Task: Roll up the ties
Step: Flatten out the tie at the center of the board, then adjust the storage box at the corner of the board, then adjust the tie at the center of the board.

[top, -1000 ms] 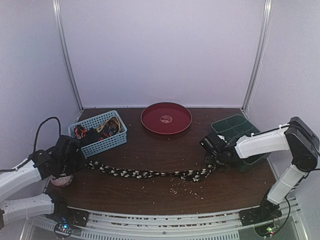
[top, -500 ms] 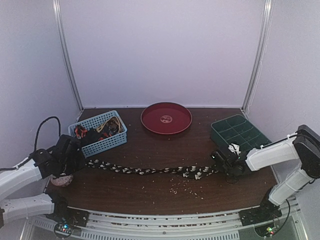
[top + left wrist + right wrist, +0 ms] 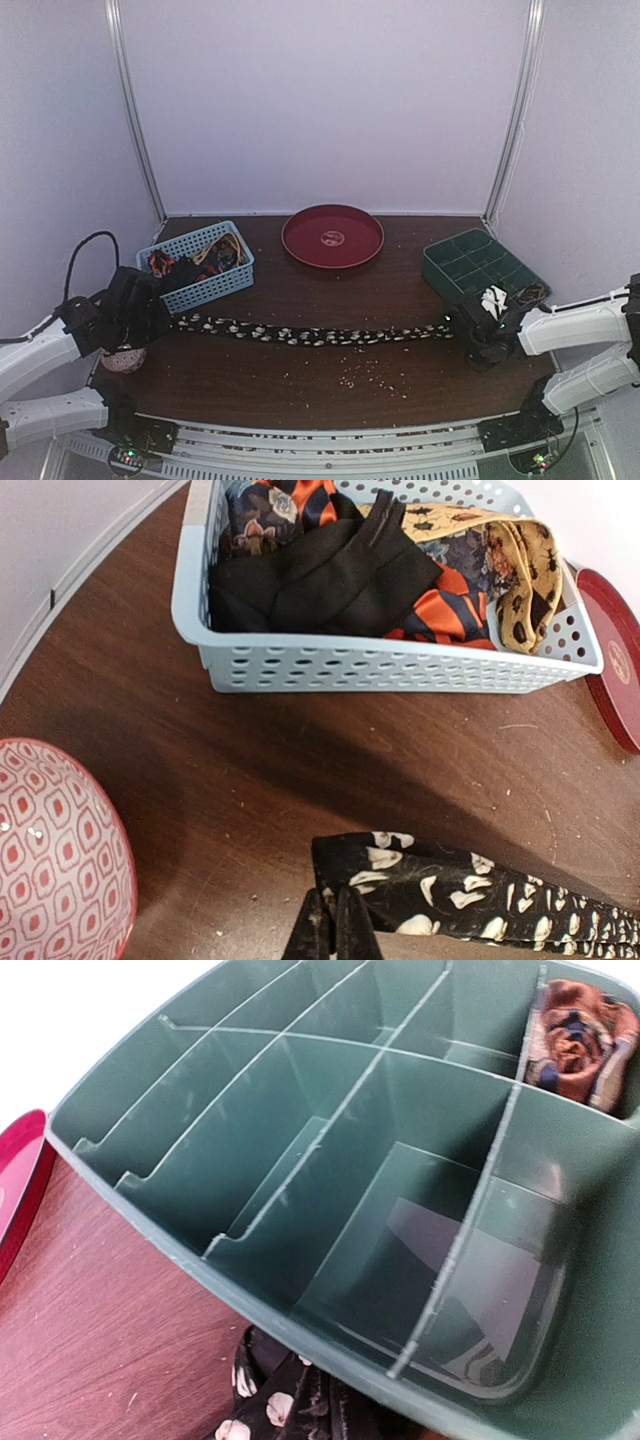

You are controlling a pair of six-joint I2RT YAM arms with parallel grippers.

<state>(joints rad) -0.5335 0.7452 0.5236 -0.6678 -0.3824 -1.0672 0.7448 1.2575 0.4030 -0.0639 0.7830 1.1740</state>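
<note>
Step in hand: looks to me like the stretch-out before any rolling. The speckled tie (image 3: 310, 335) is pulled into one long line across the table (image 3: 300, 292), and none of it is coiled yet.
Left gripper: the left gripper (image 3: 330, 928) is pinched all the way closed on the tie's left end, just in front of the blue basket (image 3: 215, 290).
Right gripper: the right gripper (image 3: 470, 335) is clamped down tight as well. Going by how taut the line is, it has the other end. Its own camera only shows the fabric bunched under the edge of the green divider tray (image 3: 300, 1160), not the fingers.
Where the tie is: held up off the wood at its ends, strung between the two grippers, with its right end just beside the tray.
Next move: my guess is one end has to be set down and turned over on itself to start the coil, while the other side keeps gentle tension so it rolls straight.
Other ties: the ties in the basket (image 3: 340, 570) are heaped up unrolled, and one brown-orange bundle (image 3: 580, 1030) sits in a corner compartment of the tray.
Heads up: the crumbs (image 3: 372, 378) are near the tie and could get rolled in.
</note>
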